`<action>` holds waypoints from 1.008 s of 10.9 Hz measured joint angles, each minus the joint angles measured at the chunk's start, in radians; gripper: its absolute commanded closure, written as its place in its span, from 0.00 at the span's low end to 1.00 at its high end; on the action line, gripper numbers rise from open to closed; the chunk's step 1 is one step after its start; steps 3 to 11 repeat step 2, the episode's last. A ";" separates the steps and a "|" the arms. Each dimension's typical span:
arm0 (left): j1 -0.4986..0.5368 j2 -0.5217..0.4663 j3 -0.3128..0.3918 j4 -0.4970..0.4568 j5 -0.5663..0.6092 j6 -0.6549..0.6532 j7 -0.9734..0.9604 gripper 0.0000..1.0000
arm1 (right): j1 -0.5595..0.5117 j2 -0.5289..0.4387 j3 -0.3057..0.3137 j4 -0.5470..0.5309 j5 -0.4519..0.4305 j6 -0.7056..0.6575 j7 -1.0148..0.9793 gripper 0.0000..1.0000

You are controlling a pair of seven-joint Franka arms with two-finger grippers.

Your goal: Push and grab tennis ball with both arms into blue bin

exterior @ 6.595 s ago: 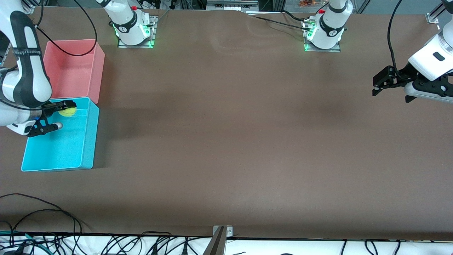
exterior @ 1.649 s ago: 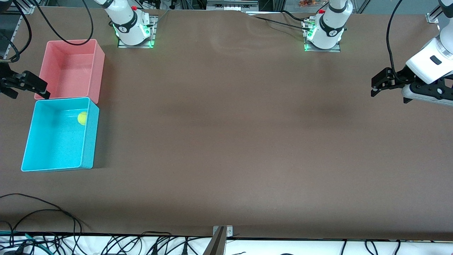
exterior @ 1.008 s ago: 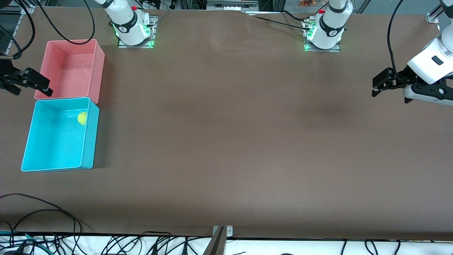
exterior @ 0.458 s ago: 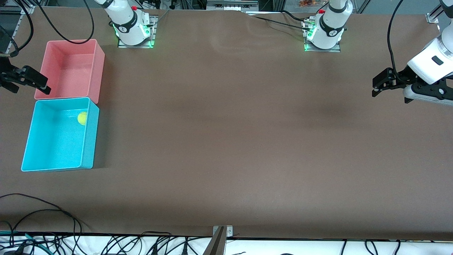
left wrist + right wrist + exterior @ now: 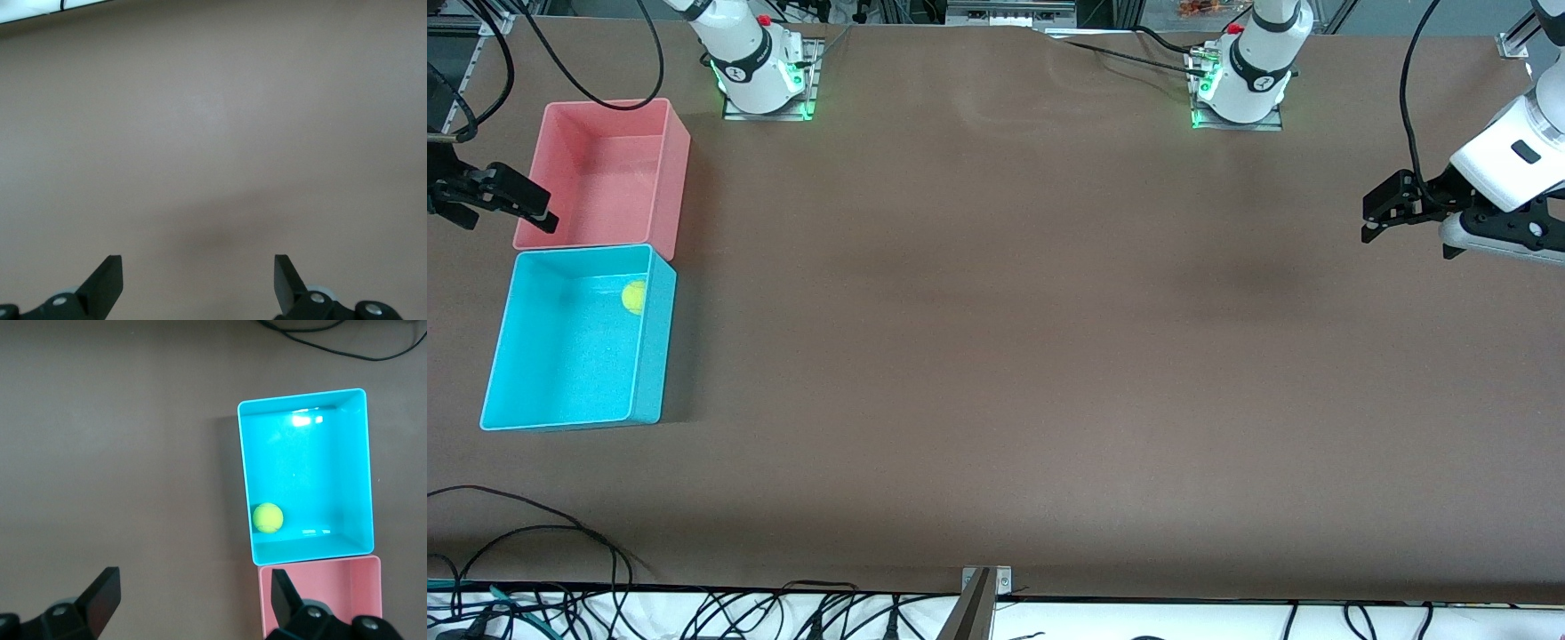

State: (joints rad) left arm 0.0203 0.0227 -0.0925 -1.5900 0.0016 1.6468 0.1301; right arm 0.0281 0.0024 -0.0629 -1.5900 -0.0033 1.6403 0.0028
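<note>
Ball: the tennis ball (image 5: 633, 297) lies loose inside the blue bin (image 5: 560, 409), near the wall facing the pink bin (image 5: 667, 178) and by the wall toward the bench's middle.
Change: 6.6 s ago the right gripper had the ball over this bin; now the ball rests on the bin floor, unmoved for the last 1.6 s.
Right gripper (image 5: 489, 200): lifted clear, beside the pink bin at the bench (image 5: 996, 356) edge, fingers spread wide, empty.
Left gripper (image 5: 1387, 209): waiting well apart from the blue bin, at the left arm's end, fingers wide, empty.
Meaning: the drop looks done; the task seems complete.
</note>
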 measured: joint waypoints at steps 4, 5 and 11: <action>0.000 0.000 0.000 0.000 0.000 -0.003 0.000 0.00 | 0.000 0.000 0.001 0.000 0.000 -0.004 0.000 0.00; 0.000 0.000 0.000 0.000 0.000 -0.003 0.000 0.00 | 0.000 0.000 0.001 0.000 0.000 -0.004 0.000 0.00; 0.000 0.000 0.000 0.000 0.000 -0.003 0.000 0.00 | 0.000 0.000 0.001 0.000 0.000 -0.004 0.000 0.00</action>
